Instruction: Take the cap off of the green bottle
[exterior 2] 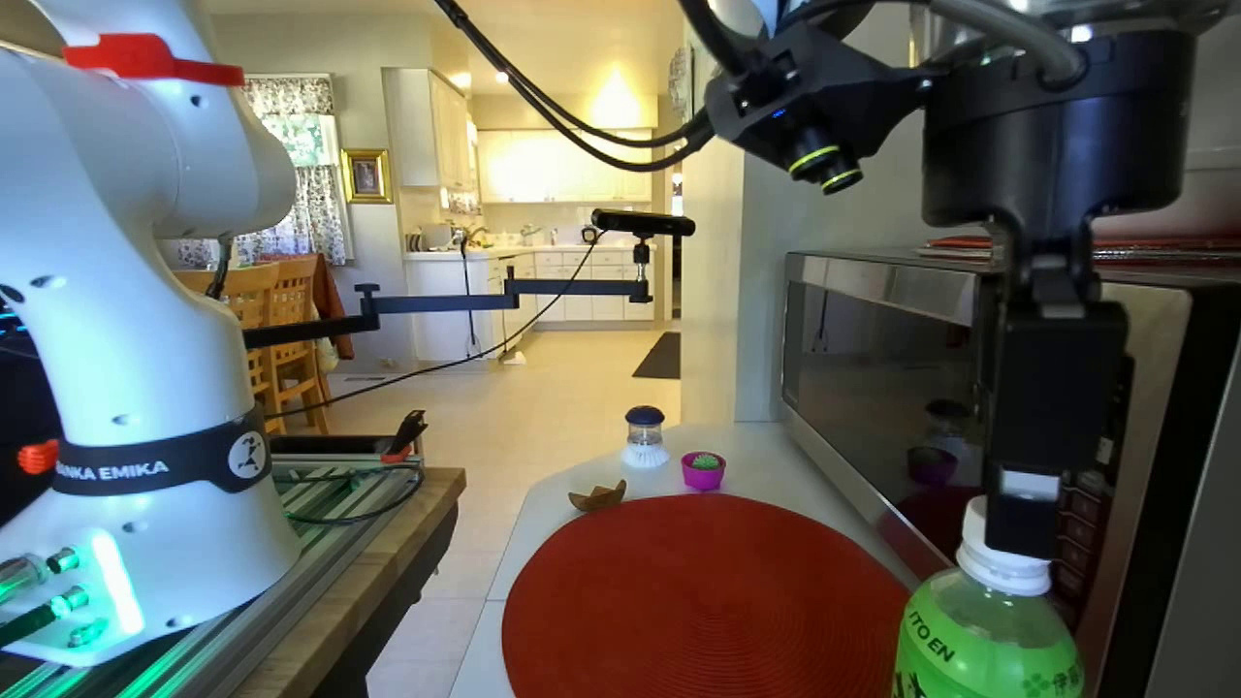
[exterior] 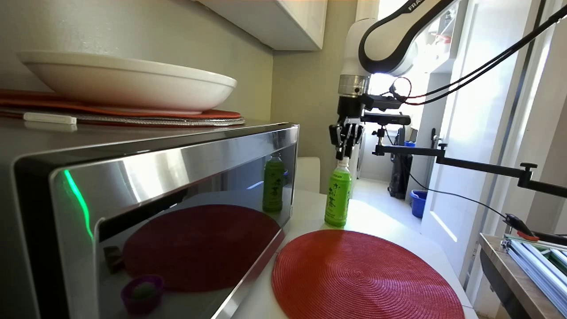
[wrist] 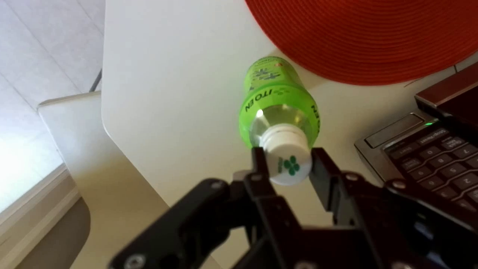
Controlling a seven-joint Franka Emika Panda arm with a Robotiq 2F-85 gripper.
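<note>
The green bottle (exterior: 338, 199) stands upright on the white table just beyond the red mat. It also shows in an exterior view (exterior 2: 989, 645), where its lower part is cut off, and in the wrist view (wrist: 278, 97). Its white cap (wrist: 289, 164) with a green leaf mark is on the bottle's neck. My gripper (wrist: 286, 158) points down over the bottle, with one finger against each side of the cap. In an exterior view the gripper (exterior 2: 1023, 523) hides part of the cap (exterior 2: 975, 523).
A microwave (exterior: 177, 168) stands along the table beside the bottle; its keypad (wrist: 444, 164) is close by. A round red mat (exterior: 367, 279) lies on the table. Beyond it are a brush (exterior 2: 644, 438), a pink cup (exterior 2: 703, 473) and a brown wooden piece (exterior 2: 597, 497).
</note>
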